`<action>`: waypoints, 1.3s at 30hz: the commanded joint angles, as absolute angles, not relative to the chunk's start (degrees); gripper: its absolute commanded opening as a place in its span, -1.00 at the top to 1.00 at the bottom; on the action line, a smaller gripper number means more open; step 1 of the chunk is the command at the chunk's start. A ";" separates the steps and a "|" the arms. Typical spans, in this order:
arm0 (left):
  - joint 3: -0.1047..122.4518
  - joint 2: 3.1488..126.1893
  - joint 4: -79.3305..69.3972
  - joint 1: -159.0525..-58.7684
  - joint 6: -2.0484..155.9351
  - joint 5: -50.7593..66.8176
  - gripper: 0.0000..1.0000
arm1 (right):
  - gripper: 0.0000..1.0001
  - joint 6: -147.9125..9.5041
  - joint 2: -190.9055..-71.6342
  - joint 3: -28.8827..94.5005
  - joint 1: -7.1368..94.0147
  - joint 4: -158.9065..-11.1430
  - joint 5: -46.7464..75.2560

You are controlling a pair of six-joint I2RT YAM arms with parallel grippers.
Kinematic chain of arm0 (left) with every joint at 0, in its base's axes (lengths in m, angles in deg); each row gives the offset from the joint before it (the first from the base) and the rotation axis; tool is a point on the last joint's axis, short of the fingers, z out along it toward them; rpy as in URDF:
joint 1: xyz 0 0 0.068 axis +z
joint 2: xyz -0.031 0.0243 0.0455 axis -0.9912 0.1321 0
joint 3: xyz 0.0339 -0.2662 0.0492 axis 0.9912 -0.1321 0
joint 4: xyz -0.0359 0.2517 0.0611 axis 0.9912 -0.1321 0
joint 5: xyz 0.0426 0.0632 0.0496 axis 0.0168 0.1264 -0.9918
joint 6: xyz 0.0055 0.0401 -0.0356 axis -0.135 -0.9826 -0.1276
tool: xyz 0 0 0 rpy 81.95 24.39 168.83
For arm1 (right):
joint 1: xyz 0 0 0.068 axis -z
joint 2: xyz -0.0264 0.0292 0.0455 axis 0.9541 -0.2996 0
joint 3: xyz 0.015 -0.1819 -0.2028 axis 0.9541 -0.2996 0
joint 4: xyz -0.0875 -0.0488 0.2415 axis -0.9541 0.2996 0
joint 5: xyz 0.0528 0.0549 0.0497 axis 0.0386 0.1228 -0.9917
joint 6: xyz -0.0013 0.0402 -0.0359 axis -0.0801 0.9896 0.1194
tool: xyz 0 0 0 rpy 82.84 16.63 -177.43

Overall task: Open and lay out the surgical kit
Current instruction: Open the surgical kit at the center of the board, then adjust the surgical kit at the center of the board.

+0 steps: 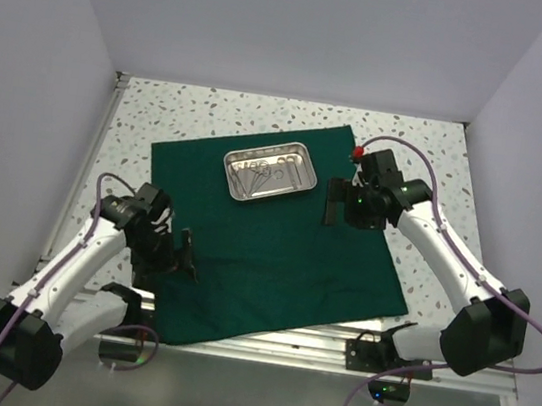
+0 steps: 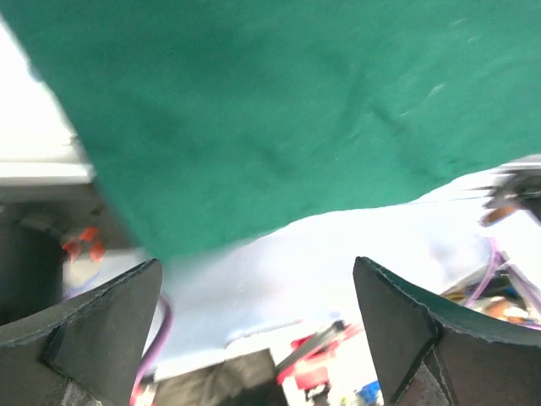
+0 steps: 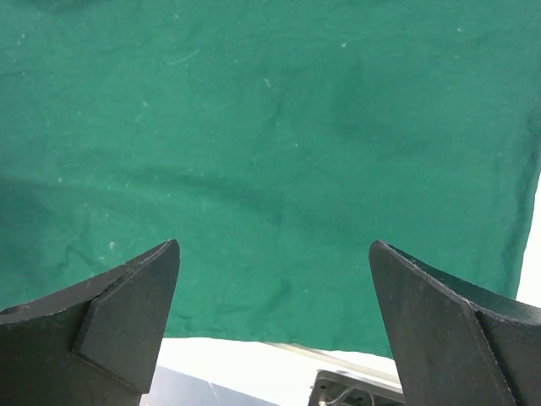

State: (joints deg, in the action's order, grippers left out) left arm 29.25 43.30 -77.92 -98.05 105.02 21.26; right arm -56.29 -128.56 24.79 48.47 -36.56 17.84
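The dark green cloth wrap [image 1: 275,249] lies spread open as a large square drape on the table. The shiny steel tray [image 1: 269,172] sits on its far part, with small steel instruments [image 1: 267,174] inside. My left gripper [image 1: 186,255] is open and empty over the drape's near-left part. My right gripper [image 1: 334,204] is open and empty over the drape's right side, just right of the tray. The left wrist view shows the drape [image 2: 279,110] blurred above open fingers [image 2: 397,313]. The right wrist view shows flat green cloth [image 3: 270,161] between open fingers [image 3: 144,296].
The speckled white tabletop [image 1: 435,186] surrounds the drape. The drape's near edge reaches the metal rail [image 1: 272,340] at the table's front. White walls close in the back and sides. The arm bases [image 1: 386,356] stand at the near edge.
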 commanded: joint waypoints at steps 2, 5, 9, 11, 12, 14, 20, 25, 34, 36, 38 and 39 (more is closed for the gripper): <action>43.55 50.42 -82.39 -98.76 102.11 13.06 -1.00 | -0.97 -55.89 -126.39 24.94 48.13 -38.07 16.89; 56.12 57.01 -81.69 -98.76 102.71 6.55 -1.00 | -0.97 -55.89 -126.13 25.38 48.13 -37.90 16.80; 62.30 64.13 -74.17 -98.32 105.35 -2.42 -1.00 | -0.97 -55.72 -127.26 27.22 48.22 -37.54 18.20; 64.14 69.75 -70.28 -97.09 104.92 -4.54 -1.00 | -0.97 -55.89 -128.14 29.33 48.31 -37.11 19.17; 65.11 71.95 -66.61 -96.57 104.39 -4.97 -1.00 | -0.97 -56.15 -128.58 30.20 48.31 -36.93 19.35; 67.92 78.36 -63.07 -95.68 103.07 -8.13 -0.99 | -0.97 -56.33 -129.90 32.66 48.31 -36.49 19.96; 77.59 92.26 -51.49 -91.38 103.24 -11.31 -0.95 | -0.97 -55.81 -134.72 39.43 52.17 -36.14 21.02; 82.16 98.94 -47.94 -84.09 100.00 -10.96 -0.89 | -0.97 -56.07 -139.22 49.35 54.72 -32.11 19.08; 68.29 99.65 -30.81 -73.10 94.28 -0.58 -0.76 | -0.97 -55.45 -137.82 47.71 54.72 -30.42 19.17; 65.14 100.09 -27.21 -72.48 94.02 1.68 -0.76 | -0.97 -55.28 -137.73 46.74 54.72 -30.42 18.38; 63.28 100.53 -24.23 -72.13 93.93 2.31 -0.74 | -0.97 -55.54 -137.64 46.47 54.72 -29.72 18.73; 61.44 100.97 -22.90 -71.69 93.75 3.97 -0.73 | -0.97 -55.71 -137.38 46.12 54.72 -29.37 19.08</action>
State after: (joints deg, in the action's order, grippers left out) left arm 64.16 100.33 -31.80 -71.93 95.97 -0.72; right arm -55.90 -139.81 46.78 54.83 -31.60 19.39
